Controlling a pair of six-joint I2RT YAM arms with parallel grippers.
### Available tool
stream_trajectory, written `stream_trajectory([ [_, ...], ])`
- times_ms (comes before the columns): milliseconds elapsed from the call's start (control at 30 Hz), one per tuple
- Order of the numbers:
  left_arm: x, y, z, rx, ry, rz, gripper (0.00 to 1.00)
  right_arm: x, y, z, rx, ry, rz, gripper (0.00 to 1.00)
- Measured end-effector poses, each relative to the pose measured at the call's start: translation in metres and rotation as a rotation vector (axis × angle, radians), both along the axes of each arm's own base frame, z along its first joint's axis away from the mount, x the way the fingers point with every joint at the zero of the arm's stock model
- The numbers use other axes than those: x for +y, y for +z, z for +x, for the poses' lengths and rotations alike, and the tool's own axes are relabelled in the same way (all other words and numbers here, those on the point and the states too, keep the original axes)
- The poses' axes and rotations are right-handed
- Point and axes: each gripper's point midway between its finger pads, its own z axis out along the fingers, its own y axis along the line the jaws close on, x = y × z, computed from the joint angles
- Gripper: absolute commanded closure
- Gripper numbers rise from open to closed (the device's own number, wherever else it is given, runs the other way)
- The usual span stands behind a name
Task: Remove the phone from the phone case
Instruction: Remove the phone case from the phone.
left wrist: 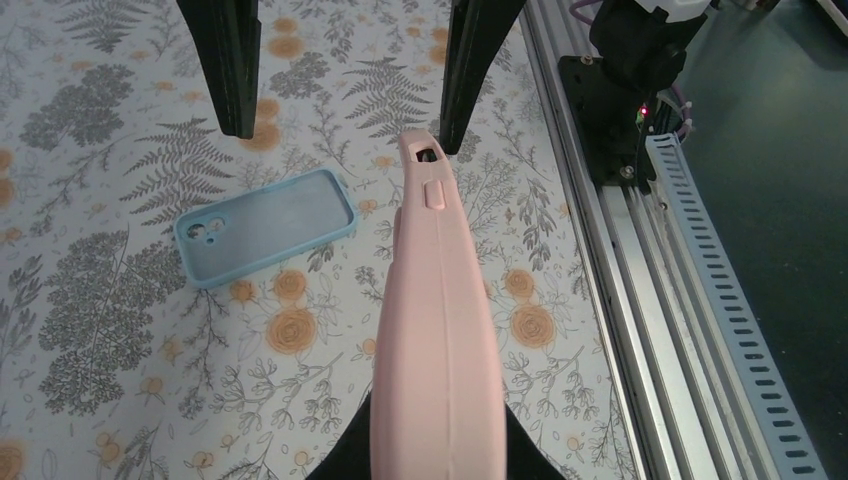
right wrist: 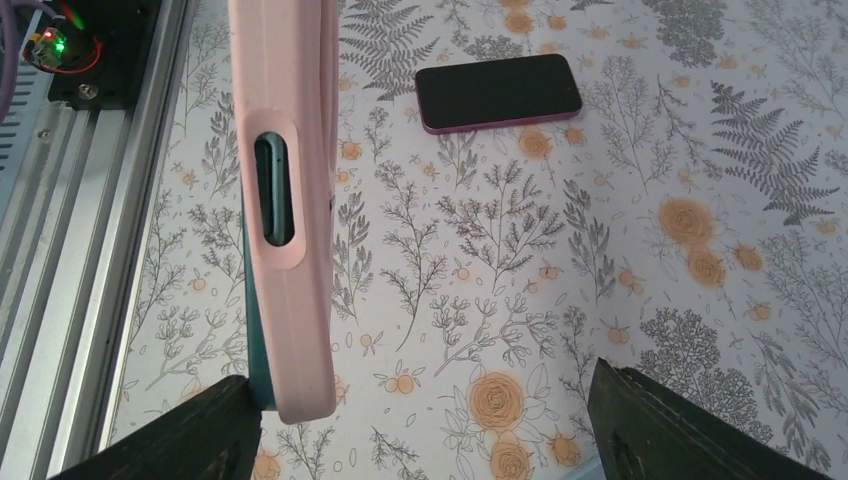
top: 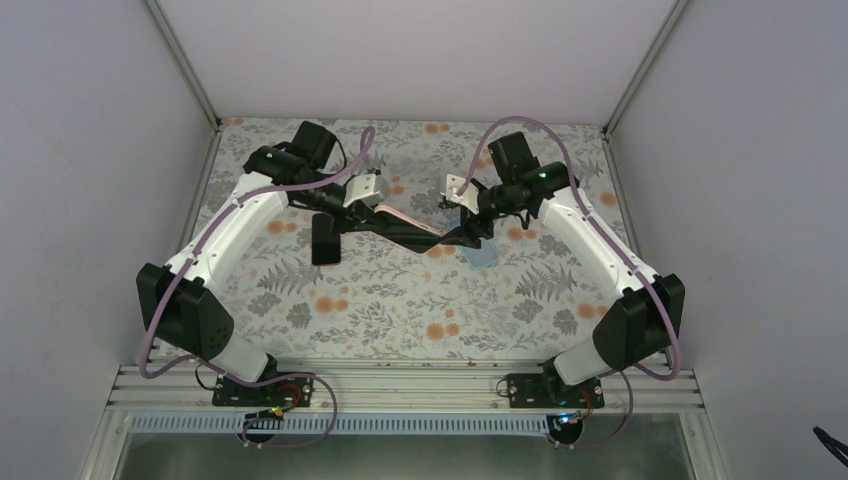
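Two cases and two phones are in view. The left gripper (left wrist: 435, 460) is clamped on the soft pink phone case (left wrist: 435, 330), held edge-up at the centre of the top view above the floral table (top: 400, 310). A teal phone (right wrist: 250, 320) sits inside it. The right gripper (right wrist: 420, 375) gapes wide, with the case beside one finger. A light-blue case (left wrist: 265, 228) and a black-screened phone (right wrist: 498, 92) lie flat.

Lighting's bright, soft and even, looks like it comes from above, so the arms (top: 232, 226) only drop faint fuzzy shadows on the surface (top: 400, 310). Both wrist cams keep the floral print sharp, but the pink case (left wrist: 435, 330) sits so close to the lens it goes a bit soft, and the top view's softer overall.
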Motion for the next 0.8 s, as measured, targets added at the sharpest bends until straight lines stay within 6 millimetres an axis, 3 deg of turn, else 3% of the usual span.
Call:
stream_trajectory([
  [800, 0.0009, -0.0006, 0.002, -0.007, 0.005, 0.004, 0.98, -0.0082, 0.0053, 0.0074, -0.02, -0.035, 0.005, 0.18],
])
